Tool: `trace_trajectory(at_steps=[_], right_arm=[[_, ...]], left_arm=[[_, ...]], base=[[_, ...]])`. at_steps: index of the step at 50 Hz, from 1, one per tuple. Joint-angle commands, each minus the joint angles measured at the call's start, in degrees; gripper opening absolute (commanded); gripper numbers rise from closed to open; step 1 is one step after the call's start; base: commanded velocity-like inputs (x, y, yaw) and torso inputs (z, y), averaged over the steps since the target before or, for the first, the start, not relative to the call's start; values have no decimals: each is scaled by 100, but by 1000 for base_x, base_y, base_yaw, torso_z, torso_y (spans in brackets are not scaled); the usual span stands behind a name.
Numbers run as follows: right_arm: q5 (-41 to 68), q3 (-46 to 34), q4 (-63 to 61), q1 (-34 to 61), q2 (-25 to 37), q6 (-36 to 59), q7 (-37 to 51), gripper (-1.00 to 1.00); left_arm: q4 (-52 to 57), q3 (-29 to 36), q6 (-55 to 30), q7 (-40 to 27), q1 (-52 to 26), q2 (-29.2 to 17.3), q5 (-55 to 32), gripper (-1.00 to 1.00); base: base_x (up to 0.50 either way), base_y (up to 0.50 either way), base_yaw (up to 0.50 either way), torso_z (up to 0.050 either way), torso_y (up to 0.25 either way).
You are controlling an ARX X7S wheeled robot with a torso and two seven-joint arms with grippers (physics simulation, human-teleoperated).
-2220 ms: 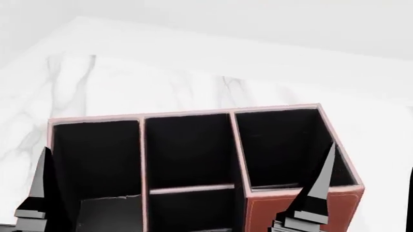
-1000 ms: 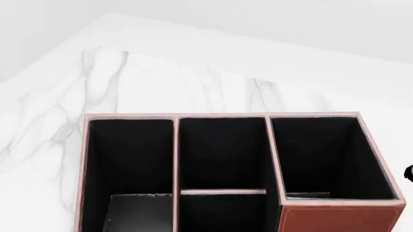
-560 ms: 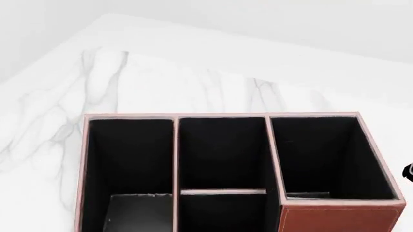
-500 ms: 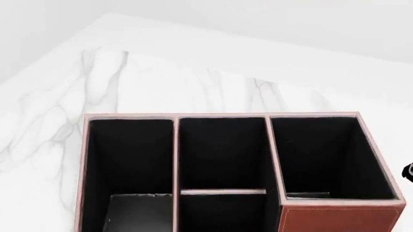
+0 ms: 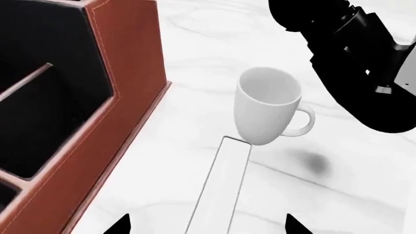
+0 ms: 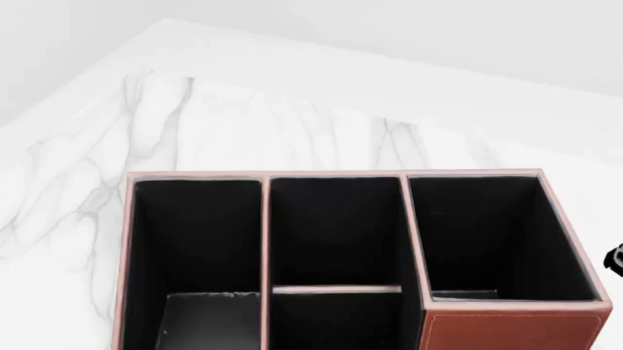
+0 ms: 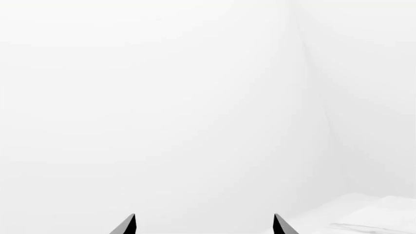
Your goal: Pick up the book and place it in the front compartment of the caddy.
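In the left wrist view the book (image 5: 221, 190) shows edge-on as a long white strip of pages with thin dark cover lines. It stands on the marble beside the caddy (image 5: 110, 122), and its far end reaches the white mug (image 5: 266, 105). My left gripper (image 5: 206, 228) is open, with one dark fingertip on each side of the book's near end and not touching it. My right gripper (image 7: 204, 226) is open and empty and faces a blank white wall. The head view looks down into the caddy (image 6: 265, 233), with its black-lined cells and pale rims; no book or gripper shows there.
The white mug stands upright on the marble table (image 5: 338, 175), handle away from the caddy. My black right arm (image 5: 351, 63) hangs above and beyond the mug. A black bit shows at the head view's right edge (image 6: 615, 257). The table's far corner (image 6: 165, 29) is ahead.
Compared with 2.2 s ago, the head view has shifted: both grippers' fingertips have left it and the caddy sits squarer and lower right. Nothing has changed over the last second.
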Motion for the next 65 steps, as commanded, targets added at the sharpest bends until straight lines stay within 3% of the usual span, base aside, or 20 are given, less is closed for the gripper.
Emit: trace_trajectory(at_steps=[1, 17, 65], right_arm=[[23, -5, -34, -14, 25, 13, 23, 100], [43, -18, -44, -27, 49, 3, 51, 100], [91, -90, -26, -31, 114, -42, 112, 100]], left_arm=[[-96, 153, -15, 37, -46, 44, 275, 100], [-342, 495, 228, 432, -52, 106, 917, 100], [-1396, 1159, 560, 1016, -187, 574, 1673, 100]], base=[[0, 0, 0, 0, 0], [0, 0, 0, 0, 0], [0, 0, 0, 0, 0]])
